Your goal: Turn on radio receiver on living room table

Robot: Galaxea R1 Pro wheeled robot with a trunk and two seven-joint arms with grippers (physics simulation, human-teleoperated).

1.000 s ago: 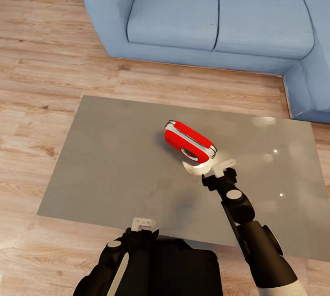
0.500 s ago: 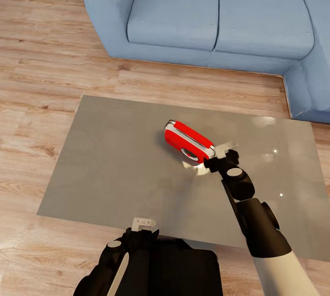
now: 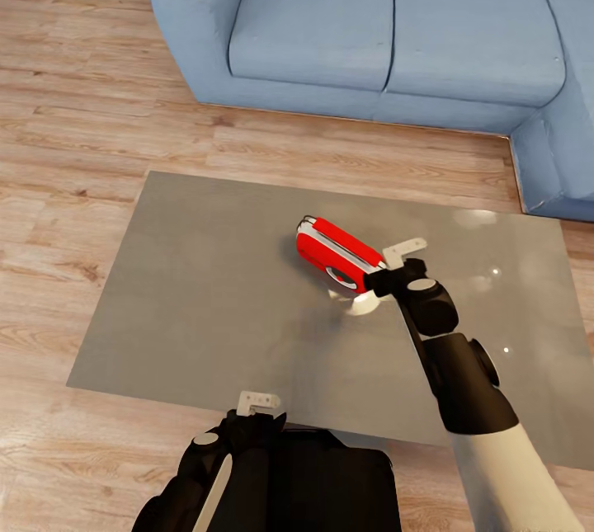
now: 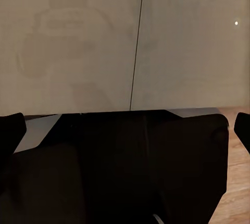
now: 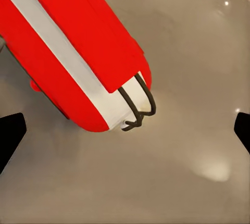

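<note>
The radio receiver [image 3: 338, 256], lying near the middle of the glossy table [image 3: 190, 301], looks small, rigid, light and apt to slide, so the right claw [image 3: 394, 261], spread wide just beside its handle end, should press rather than grip it.

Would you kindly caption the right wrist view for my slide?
Open right gripper above the small red radio with silver-white trim on the glossy grey-brown table.

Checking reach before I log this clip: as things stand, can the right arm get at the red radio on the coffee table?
Probably yes. The right gripper is already beside the radio receiver, fingers spread, and the bare table leaves nothing between them. Actual contact cannot be told.
</note>
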